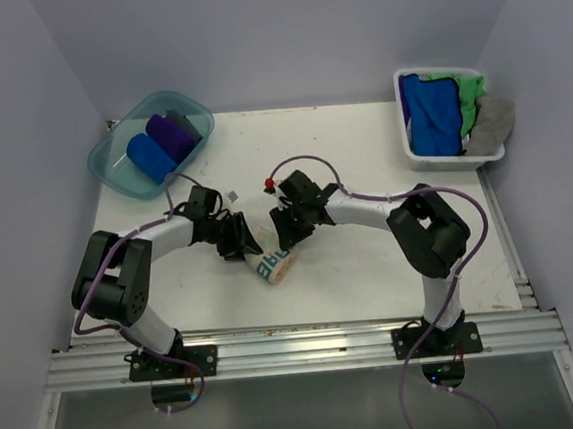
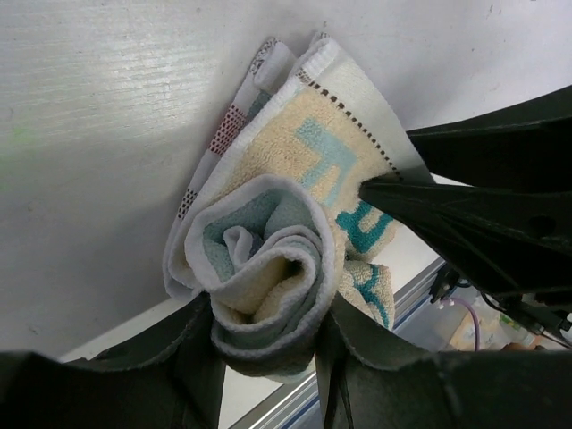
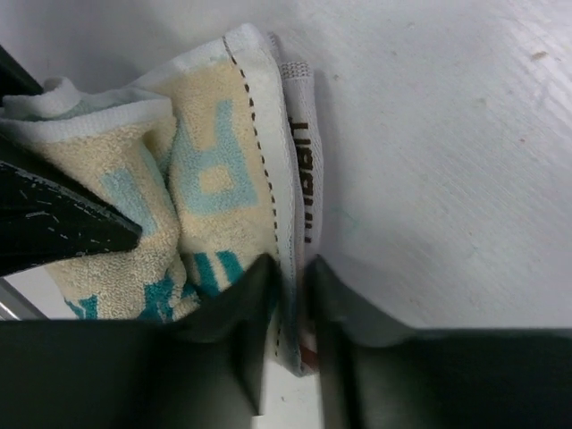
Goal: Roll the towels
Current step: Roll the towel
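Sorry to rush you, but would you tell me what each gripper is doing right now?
Left gripper: closed on the rolled end of the cream towel.
Right gripper: opening around the same towel's hemmed edge.

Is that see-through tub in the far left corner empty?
No, the tub holds a rolled blue towel and a rolled purple towel side by side.

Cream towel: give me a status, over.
Left gripper jaws clamped on the rolled end of the cream towel. Right gripper jaws opening around its hem. Roll part-formed. Nothing else in the way; the two grippers crowd each other.
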